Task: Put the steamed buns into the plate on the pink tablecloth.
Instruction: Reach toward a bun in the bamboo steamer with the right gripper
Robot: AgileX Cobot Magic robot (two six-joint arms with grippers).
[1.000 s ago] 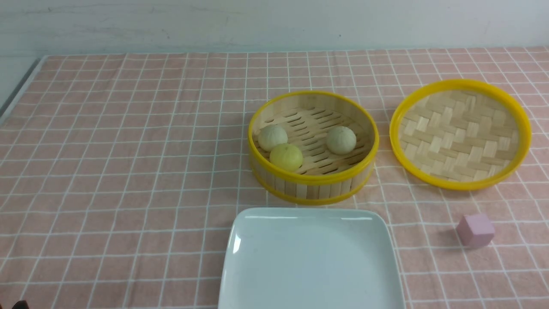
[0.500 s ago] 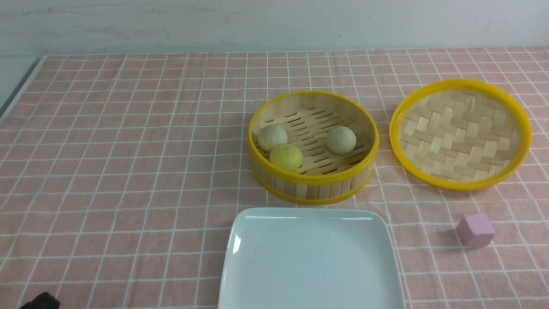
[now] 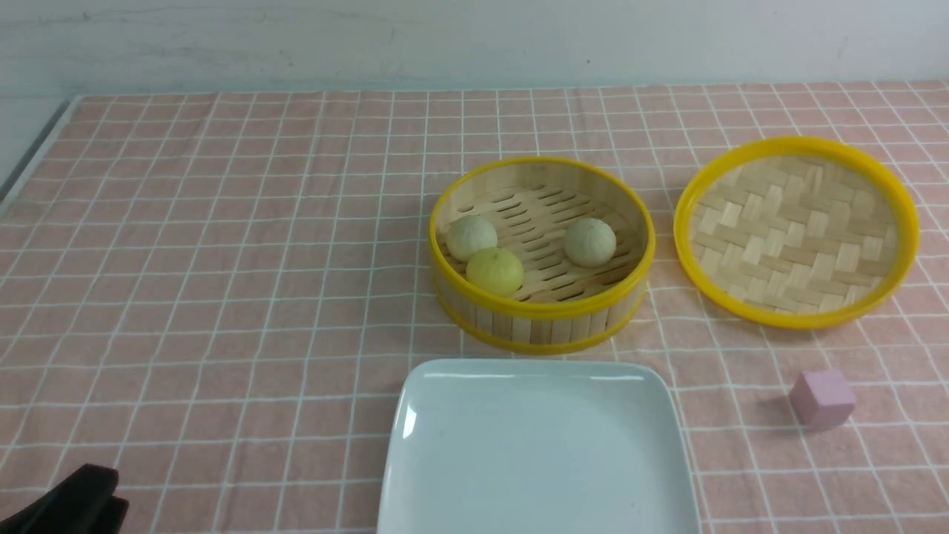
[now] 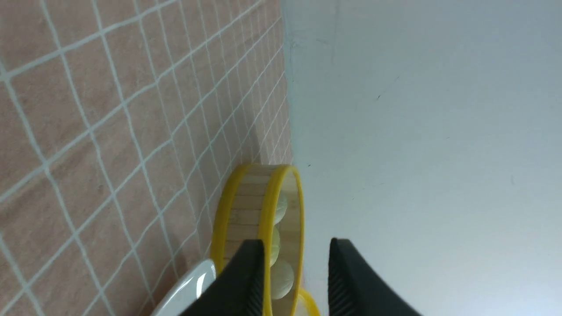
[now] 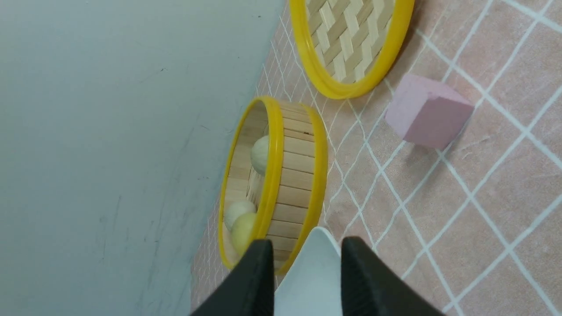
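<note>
The left gripper (image 4: 298, 245) has its jaws apart, nothing between them; the right gripper (image 5: 308, 245) also stands parted and empty. Beyond both pairs of jaws, touching neither, the steamed buns (image 3: 494, 271) sit in the bamboo steamer (image 3: 541, 308), behind the plate (image 3: 540, 452).

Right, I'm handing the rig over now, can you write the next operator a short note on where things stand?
Left tool: open, nothing between its fingers.
Right tool: open, nothing held.
Job's things: two round beige-white buns and one round yellow bun sit in the round yellow-rimmed bamboo steamer. The glossy white square plate is on the pink gridded tablecloth, nearer the robot.
Done: steamer uncovered; no bun on the visible part of the plate.
Left: all three buns to move.
</note>
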